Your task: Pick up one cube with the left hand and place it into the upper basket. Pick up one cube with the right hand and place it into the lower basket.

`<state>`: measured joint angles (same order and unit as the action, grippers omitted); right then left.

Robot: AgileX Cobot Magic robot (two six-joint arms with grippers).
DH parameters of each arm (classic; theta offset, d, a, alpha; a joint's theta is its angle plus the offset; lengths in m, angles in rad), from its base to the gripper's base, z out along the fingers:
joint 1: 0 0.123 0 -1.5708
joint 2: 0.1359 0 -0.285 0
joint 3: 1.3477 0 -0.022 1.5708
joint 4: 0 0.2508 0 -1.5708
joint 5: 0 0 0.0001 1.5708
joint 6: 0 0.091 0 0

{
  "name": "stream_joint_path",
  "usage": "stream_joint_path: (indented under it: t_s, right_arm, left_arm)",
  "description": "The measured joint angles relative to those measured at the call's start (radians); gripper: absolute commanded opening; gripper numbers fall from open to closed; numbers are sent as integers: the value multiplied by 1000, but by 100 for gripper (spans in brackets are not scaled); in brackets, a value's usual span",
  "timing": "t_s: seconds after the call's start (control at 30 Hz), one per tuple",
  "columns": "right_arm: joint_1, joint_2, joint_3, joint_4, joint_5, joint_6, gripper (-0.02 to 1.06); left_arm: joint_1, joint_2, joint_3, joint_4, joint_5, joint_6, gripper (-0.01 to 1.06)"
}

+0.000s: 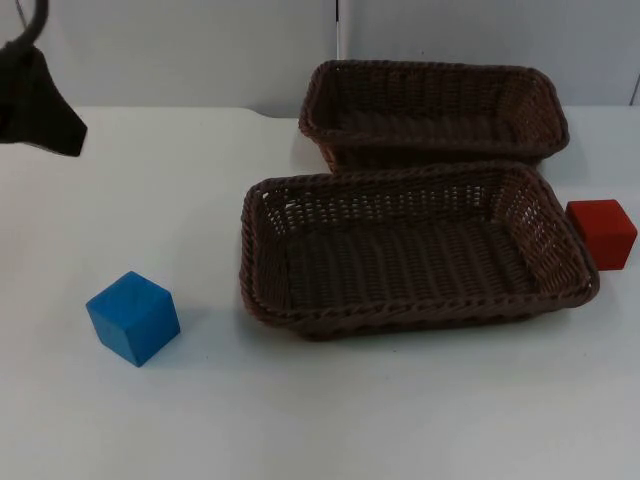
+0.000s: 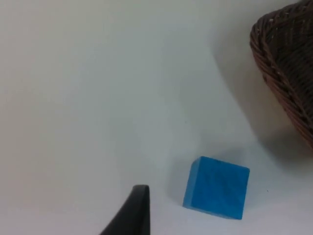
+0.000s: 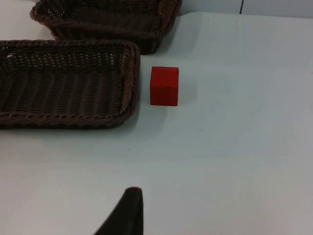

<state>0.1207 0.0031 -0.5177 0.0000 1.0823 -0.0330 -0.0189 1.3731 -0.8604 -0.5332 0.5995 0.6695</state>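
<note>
Step in hand, as judged: left arm approaching its cube; nothing grasped, both baskets hold no cube. Landmark for all positions is the lower dark-brown woven wicker basket (image 1: 415,250), a shallow rectangular tray on the white table (image 1: 320,410). The upper dark-brown woven wicker basket (image 1: 432,112) sits just behind it, rims nearly touching. The blue wooden-looking cube (image 1: 133,318) lies on the table near the lower basket's left front corner, apart from it and turned corner-on to the basket's long side. The small red cube (image 1: 602,233) sits just beside the basket's right end wall; whether it touches the rim I cannot tell. The left pincer (image 2: 132,215) hangs above the table on the far side of the blue cube from the lower basket; the left wrist view puts the cube (image 2: 216,187) just beside the one visible fingertip, offset toward the basket corner (image 2: 288,68). Cannot tell how wide the left pincer stands. The right pincer (image 3: 124,215) waits well back from the basket's right end, the red cube (image 3: 164,86) ahead of it; its spread cannot be told either. To do the step well: shift the left pincer over the blue cube, rotate the wrist to square the fingers with two opposite faces, descend straight, close at mid-height. Risk: a diagonal grip may twist the cube out.
</note>
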Motion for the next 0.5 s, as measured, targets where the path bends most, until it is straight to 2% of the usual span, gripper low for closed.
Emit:
stream_joint_path:
  t_s: [0.27, 0.5]
  right_arm:
    - [0, 0, 0, 0, 0, 0, 105]
    - [0, 0, 0, 0, 0, 0, 105]
  left_arm:
    - [-130, 125, -36, 70, -6, 27, 105]
    - [-177, 194, -36, 82, -30, 27, 105]
